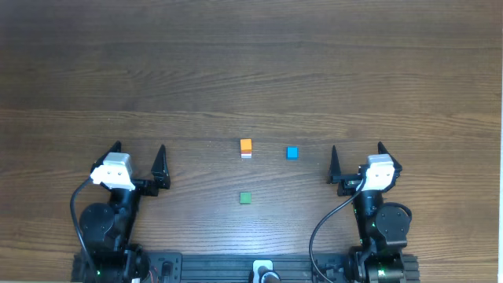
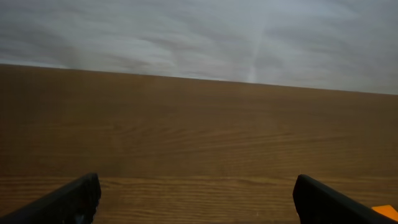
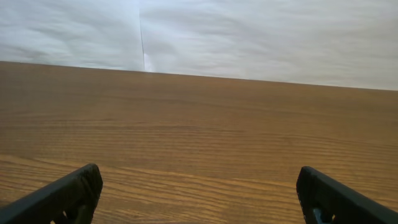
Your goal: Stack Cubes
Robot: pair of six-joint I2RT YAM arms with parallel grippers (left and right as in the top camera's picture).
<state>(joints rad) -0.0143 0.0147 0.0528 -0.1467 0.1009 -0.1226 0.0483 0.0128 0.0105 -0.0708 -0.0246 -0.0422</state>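
Note:
An orange cube (image 1: 246,145) sits on top of a white cube (image 1: 246,156) near the table's middle. To its right lies a blue cube (image 1: 292,152), and a green cube (image 1: 245,198) rests nearer the arms, below the orange one. My left gripper (image 1: 140,157) is open at the left, well apart from the cubes, with nothing between its fingers (image 2: 74,199). A sliver of the orange cube (image 2: 387,211) peeks in beside one finger in the left wrist view. My right gripper (image 1: 356,159) is open at the right, empty, its fingers (image 3: 68,196) over bare wood.
The wooden table (image 1: 251,71) stretches wide beyond the cubes. Both arm bases stand along the near edge with black cables (image 1: 318,232) looping beside them.

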